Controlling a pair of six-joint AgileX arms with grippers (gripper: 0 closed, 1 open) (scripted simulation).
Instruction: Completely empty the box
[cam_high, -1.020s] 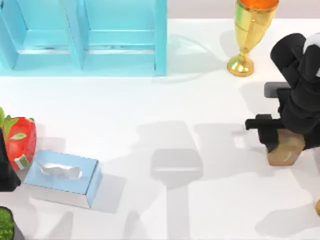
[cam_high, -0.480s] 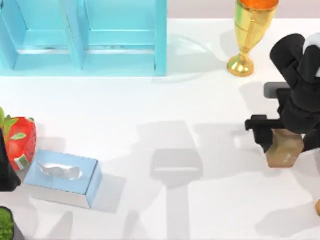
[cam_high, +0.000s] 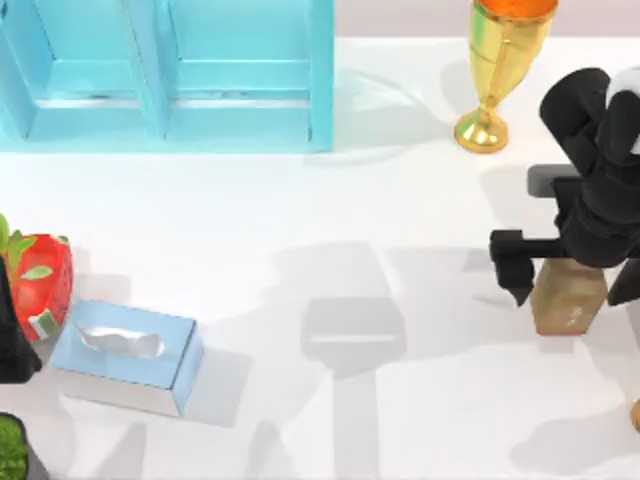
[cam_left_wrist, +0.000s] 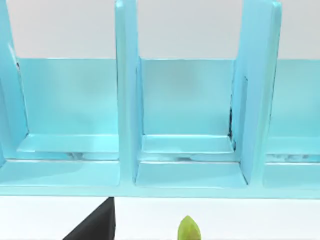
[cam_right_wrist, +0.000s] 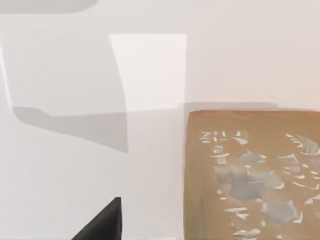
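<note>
you're watching the right gripper (cam_high: 570, 285) hanging over the tan block (cam_high: 568, 298) at the table's right edge, fingers apart either side of it, block lying directly beneath, left arm parked far left.

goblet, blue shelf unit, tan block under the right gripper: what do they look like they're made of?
Goblet: polished gold-coloured metal by its bright highlights, with an orange interior.
Blue shelf unit: glossy painted wood or plastic; its panels show soft reflections, material open.
Tan block: matte brown, like cardboard or stone, with pale flaked markings on its face.
Right gripper straddles the block, fingers apart.
</note>
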